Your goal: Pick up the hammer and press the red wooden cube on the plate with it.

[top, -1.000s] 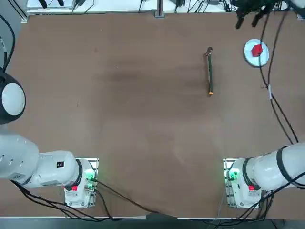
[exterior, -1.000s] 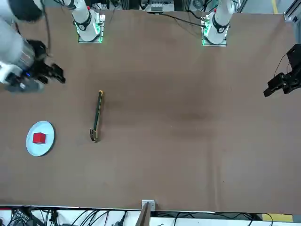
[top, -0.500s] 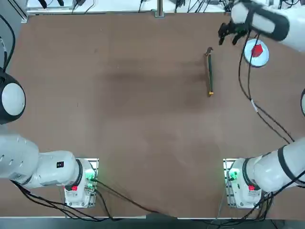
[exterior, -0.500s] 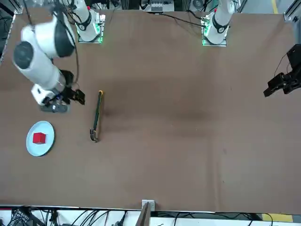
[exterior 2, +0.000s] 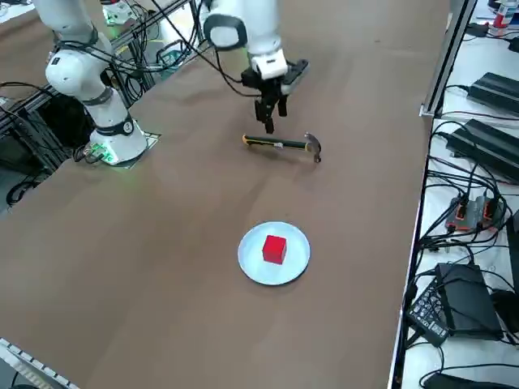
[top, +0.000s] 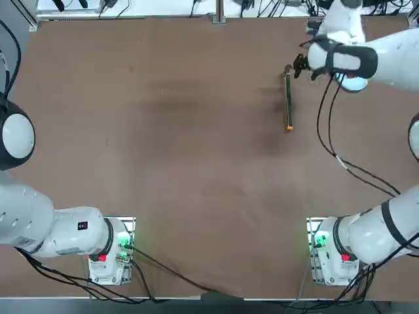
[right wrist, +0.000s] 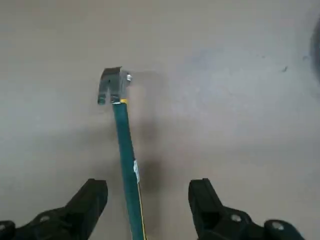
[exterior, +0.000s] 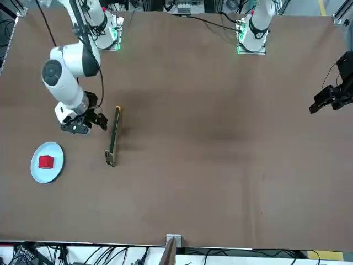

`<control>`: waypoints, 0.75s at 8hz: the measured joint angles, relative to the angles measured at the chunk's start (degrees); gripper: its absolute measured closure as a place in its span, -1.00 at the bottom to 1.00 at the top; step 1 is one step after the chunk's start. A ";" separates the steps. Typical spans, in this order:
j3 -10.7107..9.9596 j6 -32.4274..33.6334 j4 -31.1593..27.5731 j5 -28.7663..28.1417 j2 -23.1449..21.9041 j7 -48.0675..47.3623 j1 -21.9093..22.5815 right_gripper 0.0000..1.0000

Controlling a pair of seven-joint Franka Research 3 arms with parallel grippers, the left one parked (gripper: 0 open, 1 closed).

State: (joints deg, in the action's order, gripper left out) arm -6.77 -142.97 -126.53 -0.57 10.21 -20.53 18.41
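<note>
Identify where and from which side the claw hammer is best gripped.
Probably mid-handle: the claw hammer lies flat, its handle long, slim and straight, so the right gripper could descend from above, open jaws straddling its narrow width, leaving the metal head free to press.

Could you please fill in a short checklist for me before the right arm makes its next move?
Right tool open: ok, its fingers stand wide apart.
Tool free of any load: ok, nothing sits between the fingertips.
Hammer lying loose on the table: ok.
Tool lined up over the handle and low enough to grip: not ok, it hangs above the table, off to one side.
Red cube resting on the plate: ok.
Hammer's weight and balance: cannot tell.
</note>
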 joint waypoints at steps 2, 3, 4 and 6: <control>0.00 -7.34 -0.77 -0.01 4.26 -5.16 0.87 -1.00; 0.00 -10.94 -0.76 -0.01 6.45 -7.84 1.12 -1.00; 0.00 -14.38 -0.72 -0.01 8.55 -10.06 1.46 -0.96; 0.00 -17.94 0.44 -0.01 12.12 -13.42 1.82 -0.91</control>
State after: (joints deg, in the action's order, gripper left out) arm -6.77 -160.91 -126.09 -0.58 22.33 -33.95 20.22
